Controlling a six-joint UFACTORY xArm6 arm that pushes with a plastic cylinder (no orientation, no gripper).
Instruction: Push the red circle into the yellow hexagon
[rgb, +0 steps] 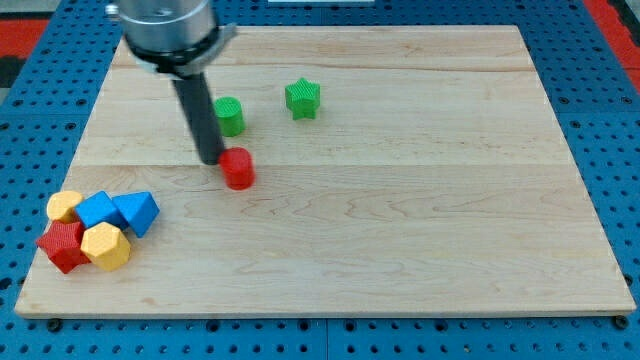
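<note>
The red circle (238, 168) is a small red cylinder left of the board's middle. My tip (211, 160) stands just at its left, touching or nearly touching it. The yellow hexagon (106, 246) lies at the view's lower left in a tight cluster. It touches a red star-like block (62, 245), a blue block (97, 210) and a blue triangle block (137, 212). A second yellow block (64, 206) sits at the cluster's upper left. The red circle lies up and to the right of the hexagon, well apart from it.
A green cylinder (229, 116) stands just above the red circle, partly behind my rod. A green star (302, 98) lies further right near the view's top. The wooden board (420, 220) rests on a blue pegboard surface.
</note>
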